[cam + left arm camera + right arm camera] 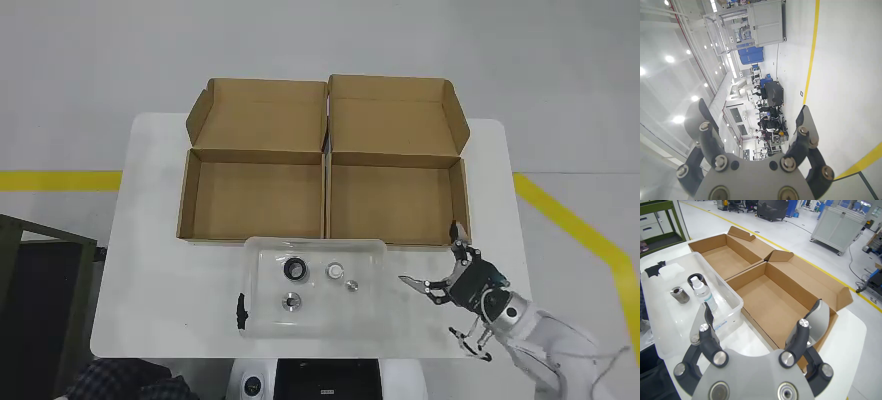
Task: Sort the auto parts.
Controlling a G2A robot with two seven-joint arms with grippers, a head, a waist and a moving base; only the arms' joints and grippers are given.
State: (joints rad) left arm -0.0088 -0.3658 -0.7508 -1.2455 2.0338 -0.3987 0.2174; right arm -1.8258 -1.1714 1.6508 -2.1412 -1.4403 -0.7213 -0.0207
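A clear plastic tray (262, 318) at the table's front holds a black ring (295, 269), a small spray bottle (335, 269), a small metal piece (351, 285) and a grey metal cylinder (291, 302). My right gripper (430, 254) hangs open and empty just right of the tray, in front of the right cardboard box (395, 205). In the right wrist view the gripper (762, 304) spans the tray's corner (738, 302) and that box (772, 294), with the cylinder (680, 294), bottle (703, 292) and ring (698, 277) beyond. My left gripper (752, 103) is open, empty, aimed off into the room.
A second open cardboard box (252, 200) stands left of the first, both with lids folded back. A black scrap (241, 310) sits on the tray's left end. Bare white table (150, 280) lies on either side of the tray.
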